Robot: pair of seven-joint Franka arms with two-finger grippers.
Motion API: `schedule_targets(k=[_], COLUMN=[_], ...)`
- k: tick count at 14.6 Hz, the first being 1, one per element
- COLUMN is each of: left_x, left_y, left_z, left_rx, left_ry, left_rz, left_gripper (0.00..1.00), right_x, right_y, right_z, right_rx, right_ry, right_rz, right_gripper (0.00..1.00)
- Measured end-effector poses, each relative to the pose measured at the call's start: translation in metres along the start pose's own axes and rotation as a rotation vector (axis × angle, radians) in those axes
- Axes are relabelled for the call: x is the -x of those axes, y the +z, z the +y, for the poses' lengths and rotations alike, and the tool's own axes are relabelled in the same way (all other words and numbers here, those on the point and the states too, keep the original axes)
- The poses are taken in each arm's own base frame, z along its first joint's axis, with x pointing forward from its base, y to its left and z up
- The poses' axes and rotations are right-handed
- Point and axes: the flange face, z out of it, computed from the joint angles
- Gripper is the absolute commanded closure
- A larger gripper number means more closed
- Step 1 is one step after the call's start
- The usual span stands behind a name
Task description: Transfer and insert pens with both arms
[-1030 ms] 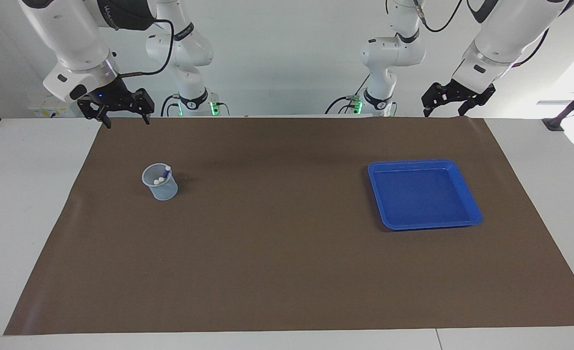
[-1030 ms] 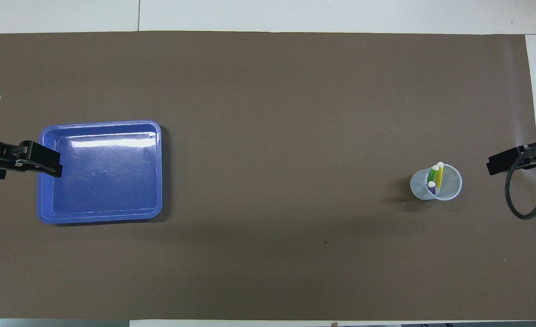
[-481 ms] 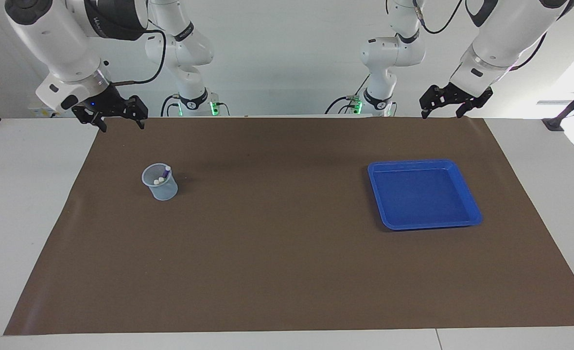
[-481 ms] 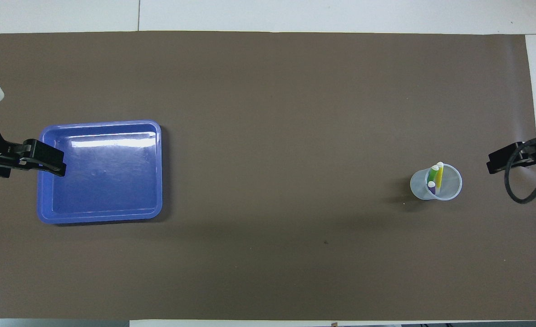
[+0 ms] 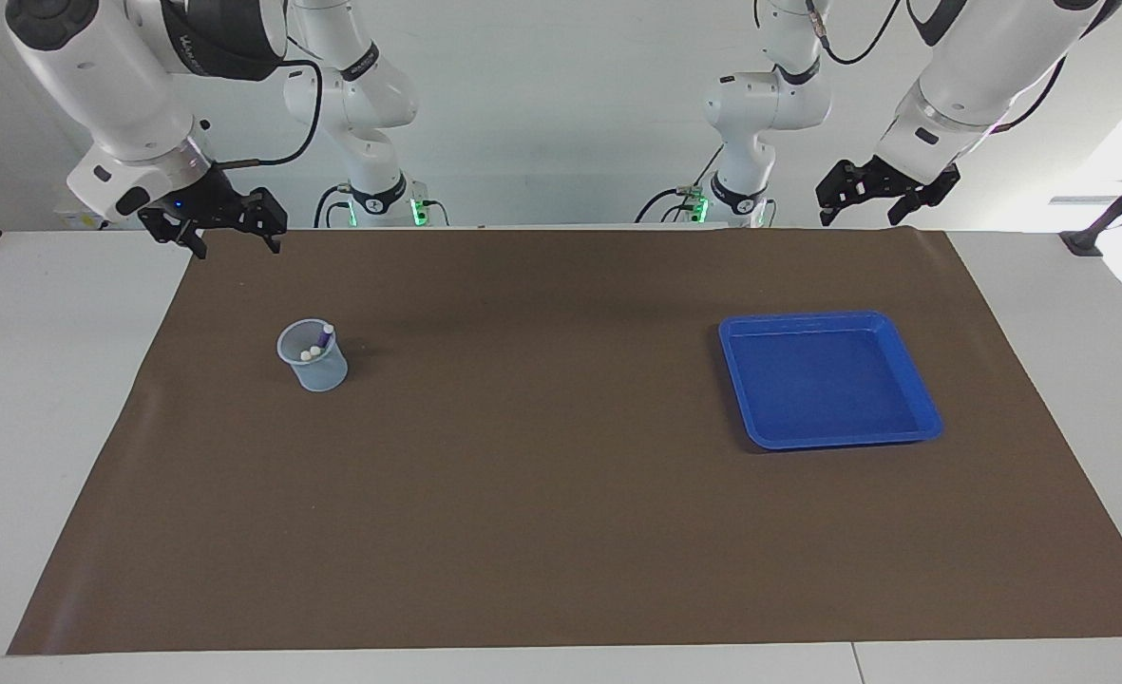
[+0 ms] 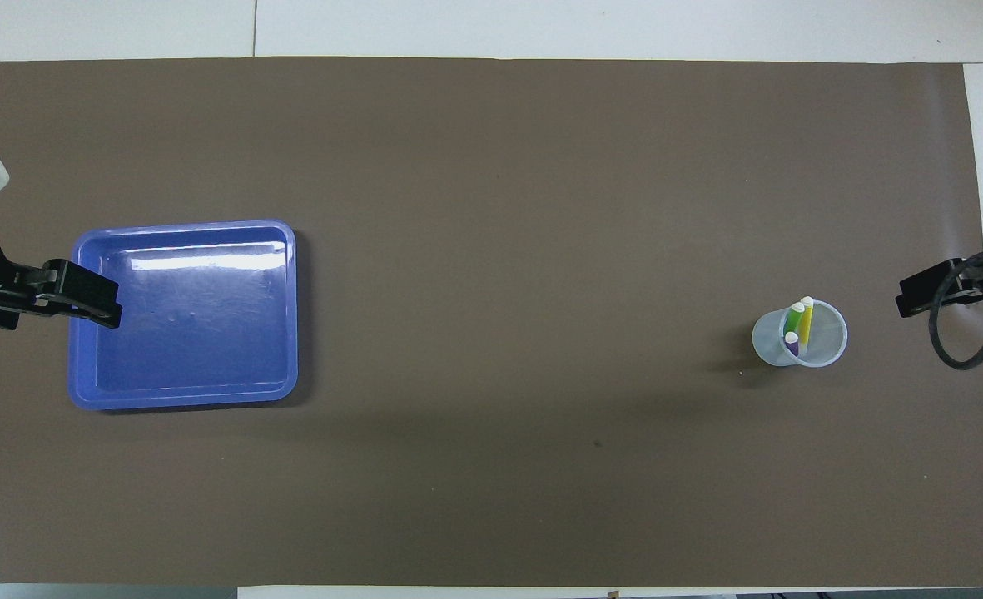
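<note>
Three pens stand upright in a clear plastic cup (image 5: 313,361) (image 6: 801,334) on the brown mat, toward the right arm's end of the table: a yellow pen (image 6: 805,321), a green pen (image 6: 795,319) and a purple pen (image 6: 791,344) (image 5: 321,335), each with a pale cap. My right gripper (image 5: 237,242) (image 6: 915,298) hangs open and empty above the mat's short side at the right arm's end, well apart from the cup. Over the tray's outer side at the left arm's end, my left gripper (image 5: 860,215) (image 6: 91,304) is open and empty too.
An empty blue tray (image 5: 831,318) (image 6: 183,226) lies on the mat toward the left arm's end. Two smaller white arms (image 5: 370,104) (image 5: 760,104) with green lights stand at the robots' end. A brown mat (image 5: 561,494) covers most of the white table.
Both arms have barely moved, grippers still open. The cup, the pens and the tray have not moved.
</note>
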Motion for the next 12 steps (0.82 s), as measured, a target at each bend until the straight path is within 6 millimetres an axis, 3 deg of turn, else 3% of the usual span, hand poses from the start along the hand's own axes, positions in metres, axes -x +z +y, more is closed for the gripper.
schedule_targets(k=[12], left_x=[-0.0027], left_y=[-0.0025], left_z=[0.0029], left_rx=[0.002], left_ry=[0.005], left_rz=[0.028], left_gripper=[0.0], right_x=[-0.0013], right_y=[-0.0025], right_z=[0.0022], right_rx=[0.001], right_ry=[0.004], right_rz=[0.013], right_gripper=[0.0])
